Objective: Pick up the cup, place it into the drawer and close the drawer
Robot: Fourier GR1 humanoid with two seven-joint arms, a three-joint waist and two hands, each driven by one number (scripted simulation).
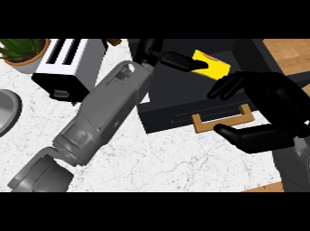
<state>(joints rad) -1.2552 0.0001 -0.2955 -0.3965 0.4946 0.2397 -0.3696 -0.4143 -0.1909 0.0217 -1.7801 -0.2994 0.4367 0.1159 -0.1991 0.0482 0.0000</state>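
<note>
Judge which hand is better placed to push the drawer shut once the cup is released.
Right, probably. The right hand hangs open just above the drawer's wooden handle and holds nothing. The left hand is reached over the open drawer, its fingers round the yellow cup.

- Left forearm [107, 115]: grey, smooth boxy casing widening toward a round-capped wrist, with a separate hinged grey segment below.
- Left hand [163, 56]: matte black, slim fingers.
- Right forearm [303, 164]: darker grey casing.
- Right hand [277, 115]: glossy black, thick rounded fingers and thumb.
</note>
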